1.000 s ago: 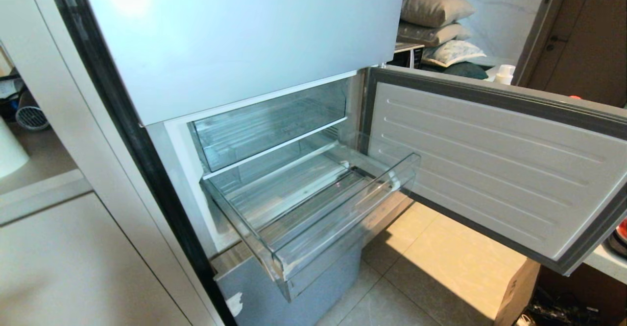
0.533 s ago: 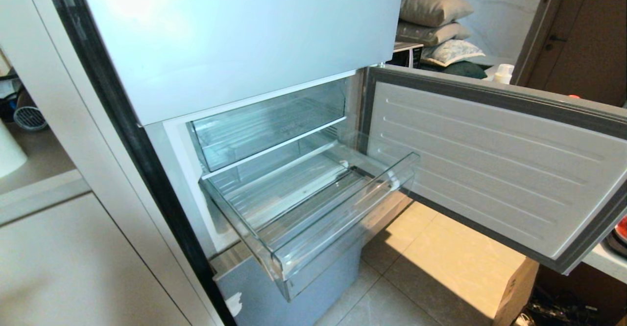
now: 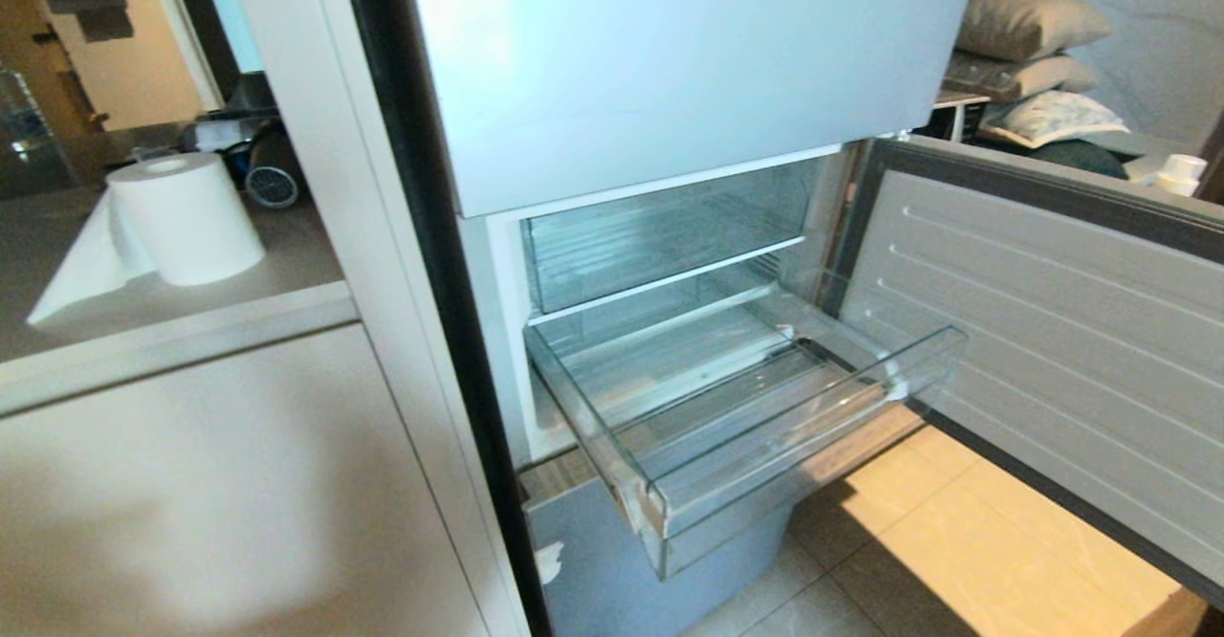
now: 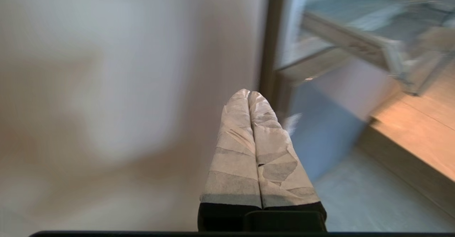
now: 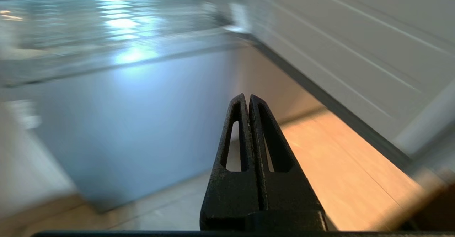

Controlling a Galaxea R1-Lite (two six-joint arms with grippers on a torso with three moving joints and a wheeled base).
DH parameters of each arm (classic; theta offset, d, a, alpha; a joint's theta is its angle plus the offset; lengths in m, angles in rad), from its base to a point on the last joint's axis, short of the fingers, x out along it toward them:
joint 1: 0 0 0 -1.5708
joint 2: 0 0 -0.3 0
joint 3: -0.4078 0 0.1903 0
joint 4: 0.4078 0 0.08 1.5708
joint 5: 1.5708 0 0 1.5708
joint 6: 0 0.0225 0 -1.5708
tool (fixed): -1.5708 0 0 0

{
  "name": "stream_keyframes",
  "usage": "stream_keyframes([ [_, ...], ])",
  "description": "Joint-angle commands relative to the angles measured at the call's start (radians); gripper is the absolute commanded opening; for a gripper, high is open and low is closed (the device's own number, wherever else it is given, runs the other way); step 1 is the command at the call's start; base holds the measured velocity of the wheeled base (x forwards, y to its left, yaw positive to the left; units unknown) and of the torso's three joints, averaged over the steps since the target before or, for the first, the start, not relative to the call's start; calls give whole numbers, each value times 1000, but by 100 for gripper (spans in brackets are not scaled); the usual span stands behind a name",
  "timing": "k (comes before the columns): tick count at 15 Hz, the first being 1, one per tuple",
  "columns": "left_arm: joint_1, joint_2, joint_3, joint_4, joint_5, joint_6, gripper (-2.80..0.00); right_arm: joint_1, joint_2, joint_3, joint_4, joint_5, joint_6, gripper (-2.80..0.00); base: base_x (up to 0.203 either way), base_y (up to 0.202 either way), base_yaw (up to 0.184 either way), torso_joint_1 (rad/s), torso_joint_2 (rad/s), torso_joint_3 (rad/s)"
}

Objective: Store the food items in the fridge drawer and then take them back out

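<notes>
The fridge (image 3: 669, 54) stands with its lower door (image 3: 1052, 331) swung wide. The fridge drawer (image 3: 755, 417) is pulled out under the shorter clear bin (image 3: 660, 235) and holds no food item. A paper roll (image 3: 186, 219) sits on the worktop (image 3: 143, 312) near its front edge. The left tool (image 4: 249, 94) and the right tool (image 5: 247, 96) are both clenched on nothing, low before the fridge.

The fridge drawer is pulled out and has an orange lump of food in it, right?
Not quite. The drawer is pulled out, but it has nothing in it. The head view shows only its bare ribbed floor through the clear plastic, and no orange lump shows in any view.
</notes>
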Motion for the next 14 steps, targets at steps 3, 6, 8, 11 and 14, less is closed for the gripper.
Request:
stream_keyframes([
  [3, 0, 1, 0, 0, 0, 0, -280, 0, 3, 0, -3, -13, 59, -280, 1, -9, 175, 3, 2, 2],
  [6, 0, 1, 0, 0, 0, 0, -280, 0, 3, 0, -3, -16, 76, -280, 2, -8, 174, 4, 3, 2],
  [8, 0, 1, 0, 0, 0, 0, -280, 0, 18, 0, -3, -15, 75, -280, 2, -8, 159, 4, 4, 3],
  [11, 0, 1, 0, 0, 0, 0, -280, 3, 187, 0, -4, -14, 71, -280, 2, -2, 56, 2, 3, 2],
  [14, 0, 1, 0, 0, 0, 0, -280, 13, 517, -26, -24, 2, 84, -280, 0, 0, 0, 0, 0, 0],
])
